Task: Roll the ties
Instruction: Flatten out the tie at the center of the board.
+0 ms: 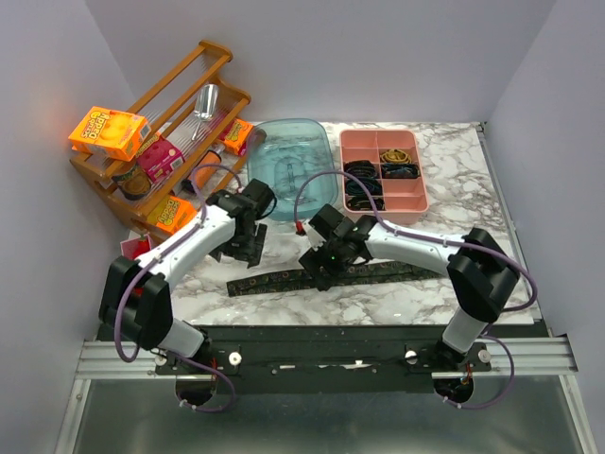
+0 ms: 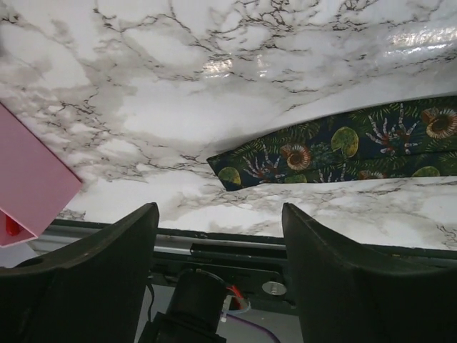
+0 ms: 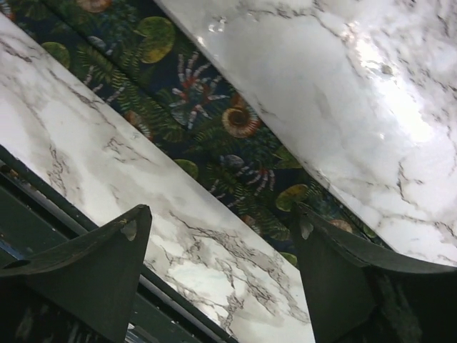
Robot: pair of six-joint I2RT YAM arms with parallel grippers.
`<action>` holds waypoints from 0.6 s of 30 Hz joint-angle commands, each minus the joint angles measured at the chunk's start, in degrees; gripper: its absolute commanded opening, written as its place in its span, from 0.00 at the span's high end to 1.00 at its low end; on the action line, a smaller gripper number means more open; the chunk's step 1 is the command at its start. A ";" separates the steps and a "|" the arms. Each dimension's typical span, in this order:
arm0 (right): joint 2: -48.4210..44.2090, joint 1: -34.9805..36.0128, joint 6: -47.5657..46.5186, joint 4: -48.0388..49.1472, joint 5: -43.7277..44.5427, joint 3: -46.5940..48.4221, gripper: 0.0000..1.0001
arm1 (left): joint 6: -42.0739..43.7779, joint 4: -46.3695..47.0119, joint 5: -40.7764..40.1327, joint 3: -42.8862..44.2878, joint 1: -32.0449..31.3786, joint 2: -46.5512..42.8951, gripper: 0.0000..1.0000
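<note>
One tie (image 1: 269, 282) lies flat and unrolled across the front of the marble table (image 1: 473, 199); it is dark fabric with green ferns and orange shells. Its blunt end (image 2: 335, 153) shows in the left wrist view, up and to the right of my left gripper (image 2: 220, 214). That gripper is open with nothing between its fingers and hangs just behind the tie's left end (image 1: 248, 250). My right gripper (image 3: 221, 214) is open too. It hovers over the tie's middle (image 1: 319, 270), and the fabric (image 3: 207, 121) runs diagonally under its right finger.
A pink compartment tray (image 1: 416, 203) with dark rolled bundles stands at the back right, and a clear teal bin (image 1: 291, 156) sits next to it. A wooden rack (image 1: 161, 142) of snack boxes fills the back left. A pink box (image 2: 28, 186) lies near my left gripper. A black rail (image 1: 321, 340) lines the front edge.
</note>
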 commanded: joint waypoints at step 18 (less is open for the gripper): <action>14.15 7.24 -8.43 3.78 9.16 13.06 0.08 | 2.00 6.50 16.87 -0.11 13.67 -15.03 0.12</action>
